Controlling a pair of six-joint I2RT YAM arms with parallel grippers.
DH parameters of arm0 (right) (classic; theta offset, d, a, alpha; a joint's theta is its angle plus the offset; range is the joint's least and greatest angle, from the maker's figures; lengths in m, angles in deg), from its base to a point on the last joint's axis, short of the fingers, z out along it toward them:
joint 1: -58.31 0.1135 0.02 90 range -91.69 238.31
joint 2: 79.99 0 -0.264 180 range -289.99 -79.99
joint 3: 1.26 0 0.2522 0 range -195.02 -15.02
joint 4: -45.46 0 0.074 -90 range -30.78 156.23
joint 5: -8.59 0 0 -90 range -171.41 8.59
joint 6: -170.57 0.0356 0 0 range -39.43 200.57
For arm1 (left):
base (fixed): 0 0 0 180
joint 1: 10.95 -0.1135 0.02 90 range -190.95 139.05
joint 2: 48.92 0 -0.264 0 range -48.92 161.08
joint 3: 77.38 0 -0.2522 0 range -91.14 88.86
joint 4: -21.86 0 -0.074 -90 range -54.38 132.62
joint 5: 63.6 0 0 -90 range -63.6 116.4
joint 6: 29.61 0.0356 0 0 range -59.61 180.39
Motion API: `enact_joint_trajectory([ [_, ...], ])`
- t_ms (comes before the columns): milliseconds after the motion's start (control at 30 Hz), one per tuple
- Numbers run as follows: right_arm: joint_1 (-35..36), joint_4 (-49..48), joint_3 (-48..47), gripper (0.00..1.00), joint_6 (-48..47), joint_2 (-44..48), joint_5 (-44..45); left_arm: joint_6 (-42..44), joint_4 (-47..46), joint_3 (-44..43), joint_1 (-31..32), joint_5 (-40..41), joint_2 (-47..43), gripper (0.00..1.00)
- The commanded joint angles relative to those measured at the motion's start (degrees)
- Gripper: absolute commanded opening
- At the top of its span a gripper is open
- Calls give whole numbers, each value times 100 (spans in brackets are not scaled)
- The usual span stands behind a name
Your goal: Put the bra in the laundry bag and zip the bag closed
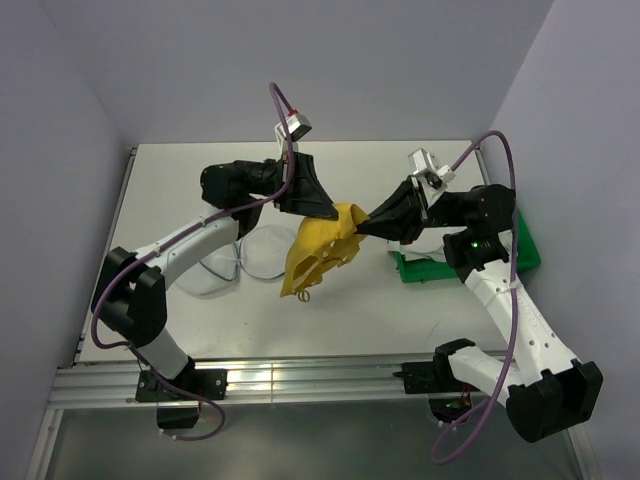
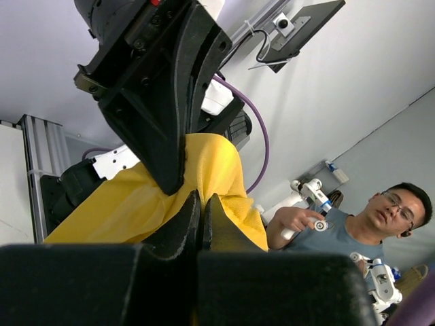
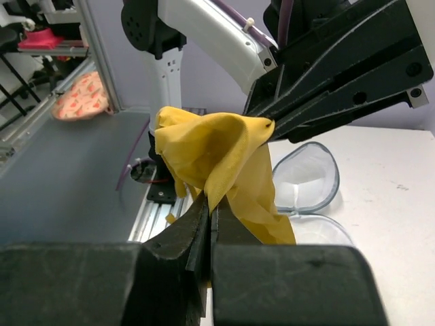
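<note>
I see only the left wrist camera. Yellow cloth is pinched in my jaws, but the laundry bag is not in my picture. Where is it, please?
Observer: From the top camera, the laundry bag lies on the table, just left of the hanging bra.
Operator: Is the bag open or zipped?
Observer: Open. The right wrist camera shows its two mesh halves spread apart, and I can see nothing inside them.
Operator: Is any other thing on the table?
Observer: Yes, a green tray sits near the table's right edge, partly hidden by the right arm.
</note>
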Motion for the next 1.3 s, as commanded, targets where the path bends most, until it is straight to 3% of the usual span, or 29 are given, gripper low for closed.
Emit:
enact_joint_trajectory([
  [0,64,-415,-8,0,327,131,33,-28,-3216,78,13,-120,-118,4],
  [67,82,-311,-43,0,319,183,174,7,-3137,105,-14,-85,-136,22],
  [100,82,116,-78,0,101,201,296,68,-2980,157,-57,-59,-179,44],
  [167,82,899,-297,0,-320,245,919,200,-2699,245,-154,90,-276,70],
  [200,73,1312,-377,0,-558,254,1130,409,-2384,428,-224,169,-363,91],
  [267,82,2053,-483,0,-911,236,1630,1048,-1865,684,-514,476,-767,99],
  [300,82,2185,-483,0,-946,236,1799,1384,-1436,946,-619,582,-934,99],
  [333,91,2343,-483,0,-947,202,1974,1831,-274,1053,-794,688,-1353,99],
  [400,108,2641,-535,0,-947,140,2449,3744,1617,1124,-884,1256,-1838,99],
  [433,108,2782,-597,0,-964,61,2599,4613,3829,1029,-823,1573,-2328,99],
  [467,134,2949,-658,0,-999,8,2966,6031,4843,784,-727,2046,-2542,99],
  [500,152,3273,-720,0,-1025,-44,3135,6506,5592,686,-612,3130,-2709,99],
  [533,178,3389,-825,0,-1008,-167,3276,6842,6418,624,-368,3602,-2937,99],
  [600,292,3739,-948,0,-904,-308,3818,7257,6873,527,-94,4638,-3123,99],
  [700,547,4100,-1115,0,-903,-502,4339,7565,7234,579,249,5397,-3186,98],
  [767,670,4233,-1168,0,-894,-546,4919,7854,7418,588,775,6381,-3107,92],
  [867,759,4296,-1125,0,-754,-502,5386,8066,7621,545,1356,7427,-2800,91],
  [1133,855,4418,-1116,0,-560,-537,5870,8330,7683,246,1981,8562,-2026,91],
  [1267,855,4418,-1089,0,-595,-511,5852,8409,7744,158,2034,9046,-1867,81],
])
